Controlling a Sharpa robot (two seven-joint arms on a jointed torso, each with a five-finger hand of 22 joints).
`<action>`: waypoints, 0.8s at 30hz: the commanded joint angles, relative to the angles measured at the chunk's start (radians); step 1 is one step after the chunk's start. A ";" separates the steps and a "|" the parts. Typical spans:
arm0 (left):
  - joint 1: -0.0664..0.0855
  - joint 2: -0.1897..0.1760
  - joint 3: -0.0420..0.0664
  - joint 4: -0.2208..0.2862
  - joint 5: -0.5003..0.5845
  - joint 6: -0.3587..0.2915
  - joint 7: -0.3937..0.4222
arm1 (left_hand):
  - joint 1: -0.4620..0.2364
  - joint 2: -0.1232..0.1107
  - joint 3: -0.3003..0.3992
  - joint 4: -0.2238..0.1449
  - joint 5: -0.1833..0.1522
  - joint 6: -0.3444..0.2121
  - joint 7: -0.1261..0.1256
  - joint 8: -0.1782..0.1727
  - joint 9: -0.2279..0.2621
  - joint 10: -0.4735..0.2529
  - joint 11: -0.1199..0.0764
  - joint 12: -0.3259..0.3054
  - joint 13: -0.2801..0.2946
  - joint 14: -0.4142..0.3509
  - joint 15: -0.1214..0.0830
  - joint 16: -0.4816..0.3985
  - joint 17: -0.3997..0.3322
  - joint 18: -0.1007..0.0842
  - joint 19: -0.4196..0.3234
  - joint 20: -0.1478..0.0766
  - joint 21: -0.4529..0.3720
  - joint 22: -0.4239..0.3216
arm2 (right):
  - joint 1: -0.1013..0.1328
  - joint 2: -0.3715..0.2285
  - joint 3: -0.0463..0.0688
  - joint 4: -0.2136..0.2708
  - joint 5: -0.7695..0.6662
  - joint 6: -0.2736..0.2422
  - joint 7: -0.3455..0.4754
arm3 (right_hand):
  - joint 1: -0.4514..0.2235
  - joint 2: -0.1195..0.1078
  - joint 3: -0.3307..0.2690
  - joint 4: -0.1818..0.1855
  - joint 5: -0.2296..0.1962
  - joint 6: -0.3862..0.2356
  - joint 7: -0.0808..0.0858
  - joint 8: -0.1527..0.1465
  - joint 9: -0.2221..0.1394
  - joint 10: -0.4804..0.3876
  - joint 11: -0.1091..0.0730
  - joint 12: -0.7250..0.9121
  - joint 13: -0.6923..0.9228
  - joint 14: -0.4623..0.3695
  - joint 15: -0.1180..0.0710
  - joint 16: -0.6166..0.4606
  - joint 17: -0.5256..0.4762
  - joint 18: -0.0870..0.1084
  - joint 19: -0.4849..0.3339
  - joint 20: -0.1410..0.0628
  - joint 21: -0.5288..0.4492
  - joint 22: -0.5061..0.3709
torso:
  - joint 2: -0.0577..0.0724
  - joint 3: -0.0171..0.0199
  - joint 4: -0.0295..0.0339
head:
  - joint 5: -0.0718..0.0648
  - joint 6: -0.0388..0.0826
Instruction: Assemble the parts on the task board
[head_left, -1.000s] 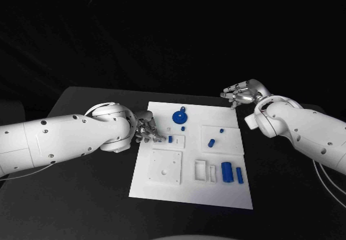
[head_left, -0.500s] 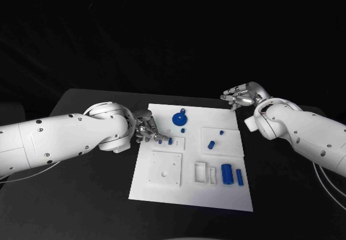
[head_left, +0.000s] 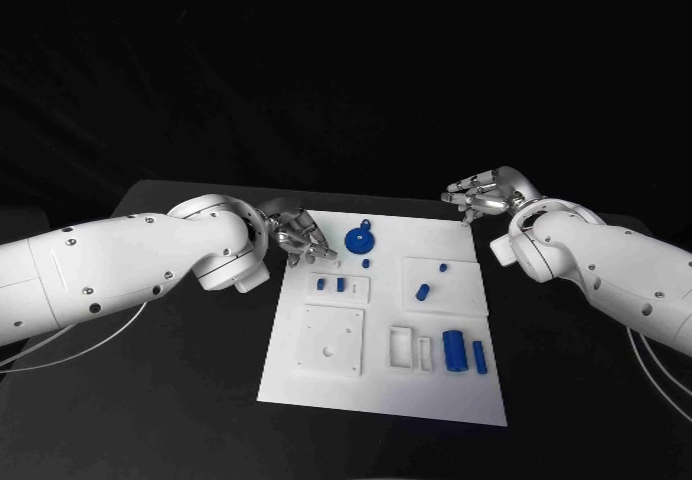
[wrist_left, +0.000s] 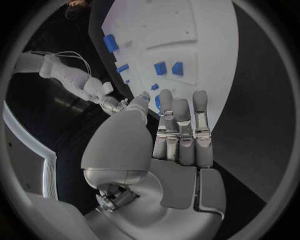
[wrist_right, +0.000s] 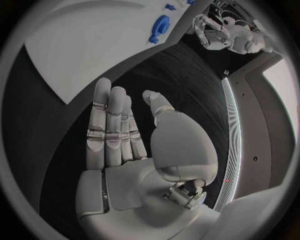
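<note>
Lifting away from small blue pegs, your left hand now empty, fingers extended; right hand empty, idle; pegs look seated.

A matte black table with a flat, plain top is seen in the head view, spread across the lower and middle part of the picture. Its far edge is seen as a faint line running across the picture, with a rounded corner at the far left. The top is shown a shade paler than the black backdrop behind it. The near edge is cut off by the frame. The same dark top is seen in the left wrist view and in the right wrist view, bent into curved bands.
</note>
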 joint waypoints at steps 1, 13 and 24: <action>0.003 0.019 0.003 -0.020 0.129 -0.137 0.267 | 0.058 0.031 0.010 -0.054 -0.006 -0.027 0.029 -0.002 -0.149 -0.043 0.027 -0.136 -0.091 -0.011 0.023 0.011 -0.014 0.018 0.008 0.011 -0.012 -0.002 | -0.001 0.000 0.001 -0.001 0.000 0.008 0.011 | -0.006 0.000 0.000 -0.003 0.005 -0.007 0.000 -0.003 0.000 -0.008 -0.002 0.003 -0.002 -0.006 -0.001 -0.003 -0.001 -0.012 0.013 0.009 0.005 -0.001 | 0.000 0.0001 0.0000 | -0.003 0.004; 0.004 0.102 -0.019 -0.075 -0.139 -0.142 0.434 | 0.102 0.001 0.067 -0.175 -0.025 -0.037 0.056 -0.001 -0.439 -0.162 0.112 -0.425 -0.189 -0.034 0.079 -0.001 -0.084 0.085 -0.022 0.072 -0.014 0.060 | -0.001 0.006 0.001 0.000 0.001 0.006 0.011 | -0.005 0.002 0.002 -0.005 0.005 -0.006 0.000 -0.003 0.000 -0.008 -0.002 0.003 -0.002 -0.006 -0.001 -0.003 -0.001 -0.012 0.013 0.009 0.005 -0.001 | 0.000 0.0003 -0.0005 | -0.010 0.014; 0.003 0.176 -0.062 -0.146 -0.425 -0.072 0.436 | 0.105 -0.009 0.067 -0.220 -0.056 -0.046 0.036 -0.001 -0.480 -0.228 0.125 -0.425 -0.190 -0.036 0.084 0.038 -0.137 0.104 -0.005 0.085 -0.033 0.100 | -0.001 0.014 0.001 -0.001 0.001 0.006 0.013 | -0.005 0.002 0.002 -0.005 0.005 -0.006 0.000 -0.003 0.000 -0.008 -0.002 0.003 -0.002 -0.006 -0.001 -0.003 -0.001 -0.012 0.013 0.009 0.005 -0.001 | 0.001 0.0004 -0.0014 | -0.013 0.021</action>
